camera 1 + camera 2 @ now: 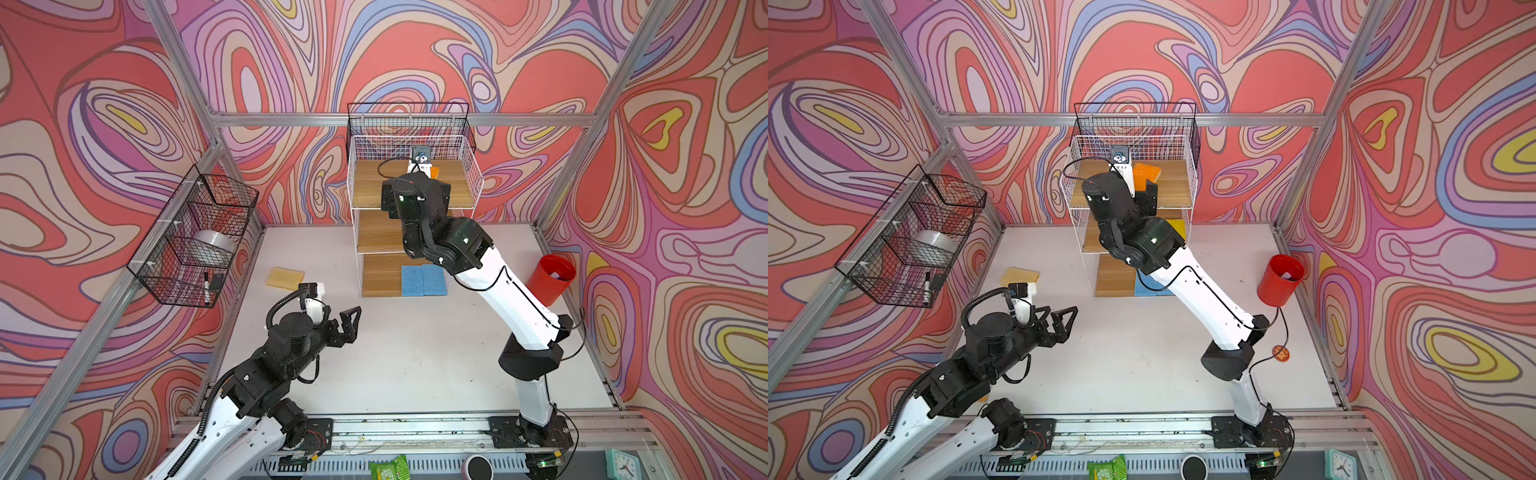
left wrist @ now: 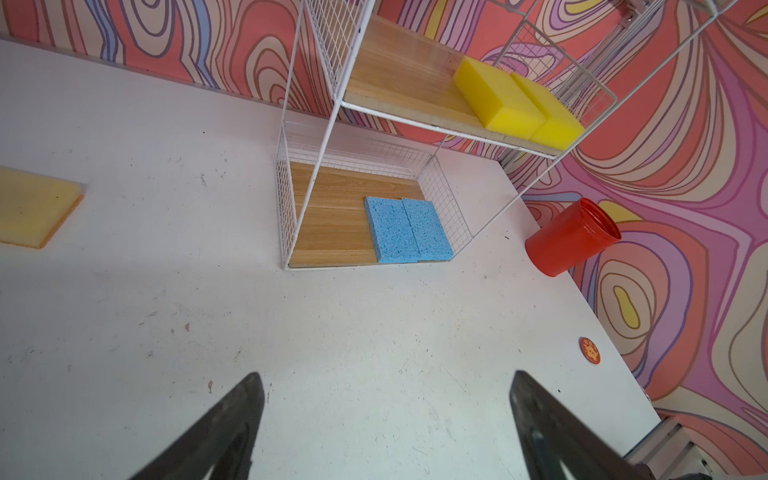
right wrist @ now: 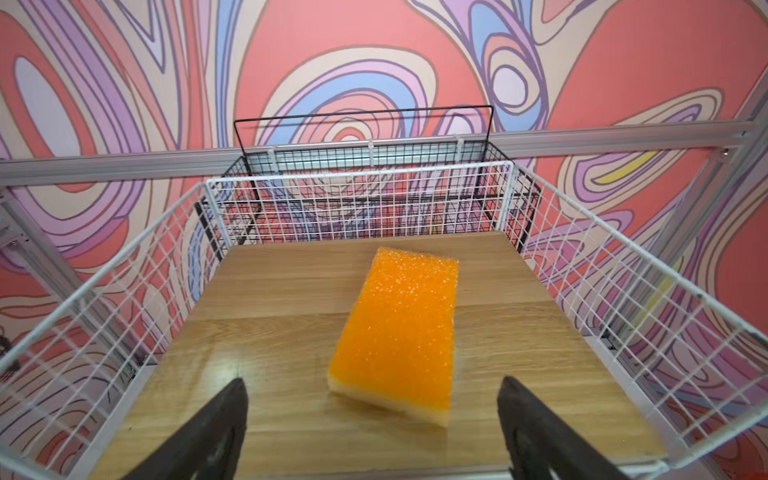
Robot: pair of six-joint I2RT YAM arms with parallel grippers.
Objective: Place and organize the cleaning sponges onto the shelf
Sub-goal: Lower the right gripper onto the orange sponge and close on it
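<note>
Swirled pink, red and lilac walls close in my cell on three sides, and the white table (image 1: 415, 353) fills the floor of it. At the back stands the shelf (image 1: 471, 166), white wire with three wooden tiers, and a black wire basket (image 1: 195, 241) hangs on the wall to the left.

My right arm reaches up over the top tier. From its wrist camera I see the right claw (image 3: 372, 381) spread wide, gripping nothing. The orange sponge (image 3: 399, 328) lies loose on the top board between the two fingers, clear of both, orange face up, pale side down, and skewed to the board's edges.

My left arm hangs low over the table's left part, and the left claw (image 2: 385, 375) is also wide apart and empty, with only bare tabletop under it.

A red cup (image 2: 569, 239) sits near the right wall, beside the shelf.

On the middle tier the two yellow sponges (image 2: 498, 97) lie side by side, touching, at the right end. On the bottom tier the two light blue sponges (image 2: 390, 230) lie flat and touching, also at the right end. One pale sponge (image 1: 285, 277) lies on the table, pale face up, left of the shelf and just beyond my left claw. A small round disc (image 2: 590, 351) lies near the table's right edge.
</note>
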